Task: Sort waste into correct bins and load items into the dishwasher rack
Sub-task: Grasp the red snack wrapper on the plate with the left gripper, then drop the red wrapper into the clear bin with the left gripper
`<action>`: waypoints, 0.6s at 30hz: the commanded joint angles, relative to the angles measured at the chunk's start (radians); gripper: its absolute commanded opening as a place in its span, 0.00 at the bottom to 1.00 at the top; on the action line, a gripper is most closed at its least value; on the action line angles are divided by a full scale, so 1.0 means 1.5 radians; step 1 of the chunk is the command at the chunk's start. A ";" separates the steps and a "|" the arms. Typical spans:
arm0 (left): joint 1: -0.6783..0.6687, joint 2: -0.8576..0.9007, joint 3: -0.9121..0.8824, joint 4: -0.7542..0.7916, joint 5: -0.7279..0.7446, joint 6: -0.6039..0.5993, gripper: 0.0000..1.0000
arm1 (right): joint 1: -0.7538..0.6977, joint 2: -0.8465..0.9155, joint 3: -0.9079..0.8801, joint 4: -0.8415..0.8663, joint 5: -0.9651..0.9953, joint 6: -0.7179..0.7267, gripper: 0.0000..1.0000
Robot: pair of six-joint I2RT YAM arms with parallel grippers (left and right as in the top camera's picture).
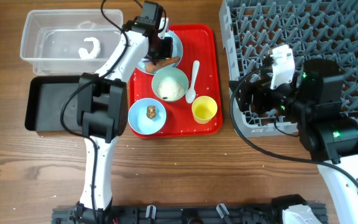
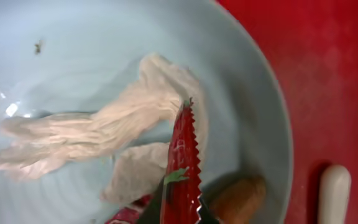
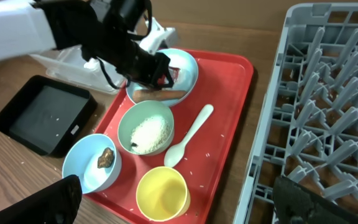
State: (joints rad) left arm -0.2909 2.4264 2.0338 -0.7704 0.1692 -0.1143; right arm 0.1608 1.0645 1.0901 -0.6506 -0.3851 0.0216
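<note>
My left gripper [image 2: 180,214] is shut on the red wrapper [image 2: 182,162] just above the pale blue plate [image 2: 241,74] at the back of the red tray [image 1: 210,59]. A crumpled white tissue [image 2: 98,134] and the orange-brown stick [image 2: 241,198] lie on that plate. One blue bowl [image 1: 169,84] holds rice, another [image 1: 149,116] holds a brown lump [image 3: 106,157]. The yellow cup [image 1: 204,110] and white spoon [image 1: 193,79] sit on the tray. My right gripper [image 3: 179,208] is open and empty, near the grey rack's [image 1: 303,37] front left corner.
The clear bin [image 1: 42,28] at the back left holds a white crumpled piece [image 1: 91,48]. The black bin [image 1: 51,106] sits in front of it. Loose rice grains lie scattered on the red tray [image 3: 229,130]. My left arm stretches over both bins.
</note>
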 commanded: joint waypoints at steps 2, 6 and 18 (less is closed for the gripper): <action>0.026 -0.148 -0.002 -0.008 -0.010 -0.007 0.04 | 0.002 0.008 0.014 0.002 -0.011 0.005 1.00; 0.084 -0.240 -0.002 -0.057 -0.047 -0.022 0.04 | 0.002 0.008 0.014 0.005 -0.011 0.005 1.00; 0.242 -0.193 -0.004 -0.117 -0.126 -0.014 0.70 | 0.002 0.008 0.014 0.018 -0.011 0.023 1.00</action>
State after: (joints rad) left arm 0.0643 2.0850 2.0357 -0.9501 -0.0074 -0.1337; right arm 0.1608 1.0698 1.0901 -0.6304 -0.3851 0.0303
